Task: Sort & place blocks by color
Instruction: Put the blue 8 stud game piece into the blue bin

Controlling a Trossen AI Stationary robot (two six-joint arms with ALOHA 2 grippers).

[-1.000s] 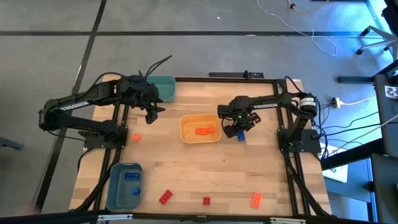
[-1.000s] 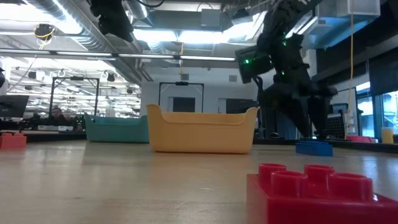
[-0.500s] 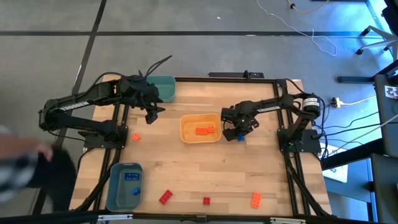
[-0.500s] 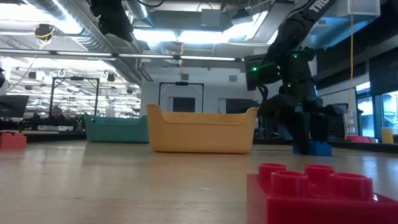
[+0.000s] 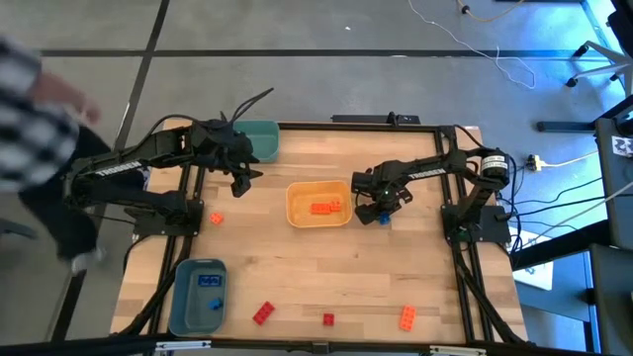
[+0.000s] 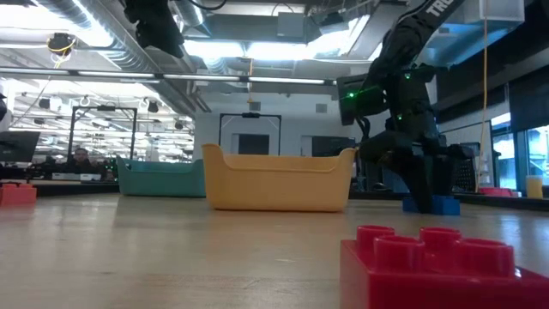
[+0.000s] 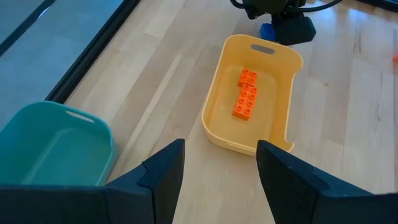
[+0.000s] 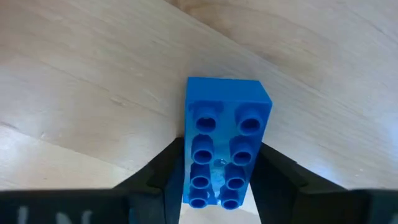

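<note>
left gripper (image 7: 217, 165) hangs spread above the table beside the teal bin (image 5: 260, 138). right gripper (image 8: 214, 168) is low on the table beside the yellow bin (image 5: 318, 206), fingers pinching the blue block (image 8: 225, 158) between them; an uneven squeeze could twist it loose.

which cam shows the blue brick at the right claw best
The right wrist view: the blue brick fills it, studs up, with the right claw closed against both its long sides. The high view shows only a blue sliver under the arm. The low view shows one end. The left wrist view catches a far corner.
</note>
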